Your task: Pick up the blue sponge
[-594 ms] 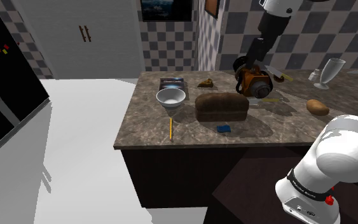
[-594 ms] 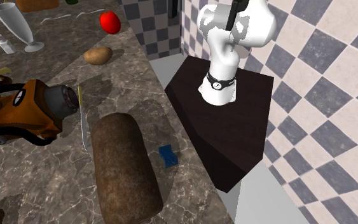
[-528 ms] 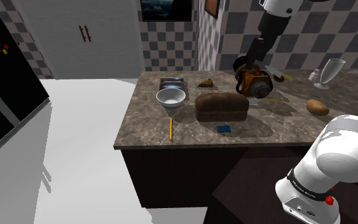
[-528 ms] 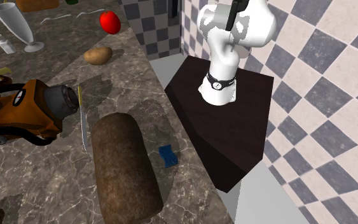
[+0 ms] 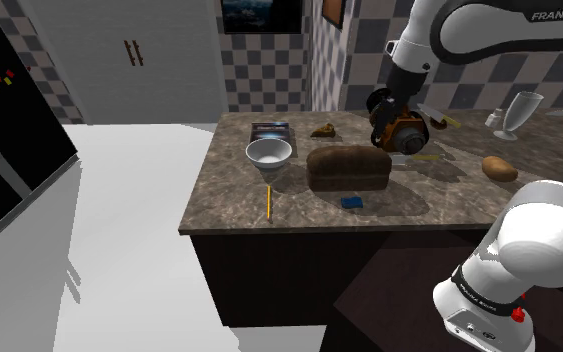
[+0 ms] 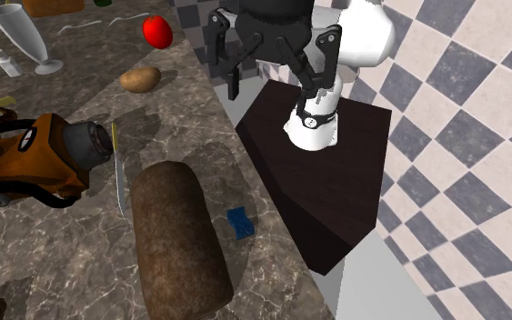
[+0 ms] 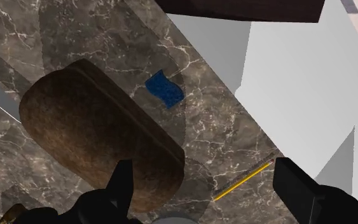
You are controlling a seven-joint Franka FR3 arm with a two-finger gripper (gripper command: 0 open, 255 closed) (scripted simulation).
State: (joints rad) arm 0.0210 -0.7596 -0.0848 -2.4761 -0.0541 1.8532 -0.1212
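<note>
The black gripper (image 6: 272, 78) hangs above the marble counter (image 7: 225, 130), its two fingers (image 7: 121, 183) spread wide with nothing between them. The blue sponge (image 7: 165, 90) lies flat on the counter just beside the brown bread loaf (image 7: 98, 137), not touching it, on the loaf's long side that faces the counter edge and the dark stand (image 6: 336, 182). A yellow pencil (image 7: 244, 181) lies off one end of the loaf, apart from it.

Counter (image 5: 227, 205): loaf (image 5: 348, 168), blue sponge (image 5: 352, 202), pencil (image 5: 269, 202)
</note>
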